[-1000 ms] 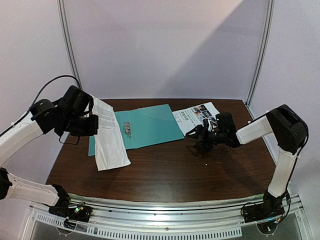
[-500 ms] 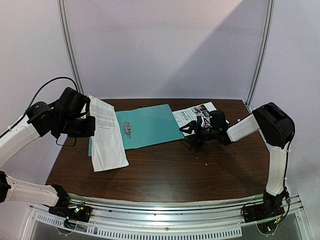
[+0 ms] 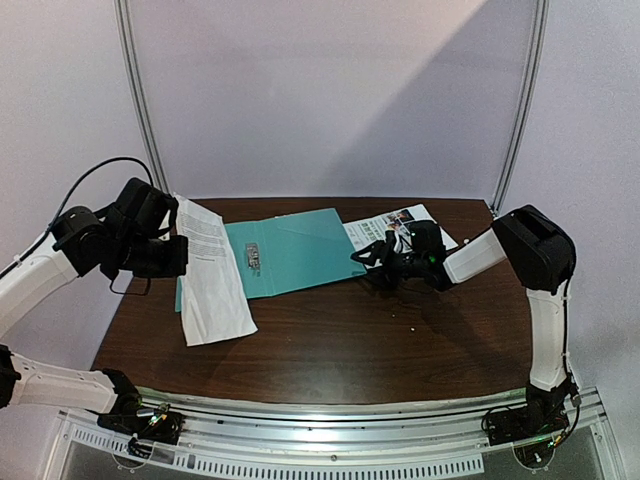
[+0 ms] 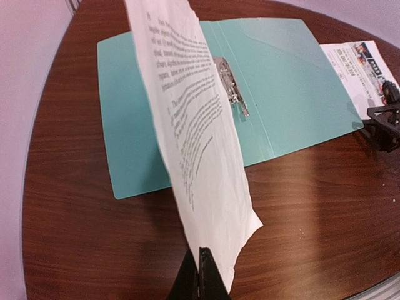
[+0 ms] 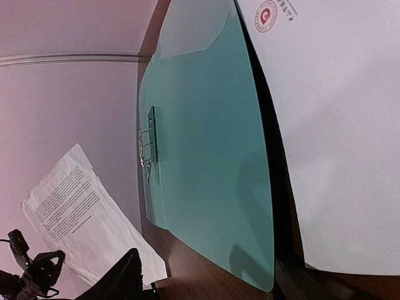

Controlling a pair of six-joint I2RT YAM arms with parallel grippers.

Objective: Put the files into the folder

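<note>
Since the earlier frame, the right gripper [image 3: 375,258] has been carried leftward across the table [image 3: 400,340], from a position near the photo sheet's near edge to the right-hand edge of the folder [image 3: 295,250]. Over the same interval the left gripper [image 3: 170,255] and the sheet it carries have been drawn slightly to the left.

Left gripper: recorded as clamped tight on one edge of the text sheet [image 3: 210,275]. In the left wrist view the closed fingertips [image 4: 201,269] are seen at the bottom of the frame, with the text sheet [image 4: 194,125] rising away from them. The sheet is held tilted above the table and crosses in front of the folder's left flap. Whether its lower corner rests on the wood cannot be told.

Right gripper: its jaws are seen parted, and nothing is clamped between them. It is held low over the table at the folder's near right corner.

Folder: laid open and flat toward the back of the table, with the metal clip [image 3: 254,259] showing at the spine. The folder [image 5: 206,156] and clip [image 5: 150,144] are confirmed in the right wrist view. No paper is seen lying inside it.

Photo sheet [image 3: 375,230]: found flat on the table just beside the folder's right edge, outside the folder. Its white margin [image 5: 337,125] fills the right side of the right wrist view. Any overlap with the folder cannot be determined.
</note>
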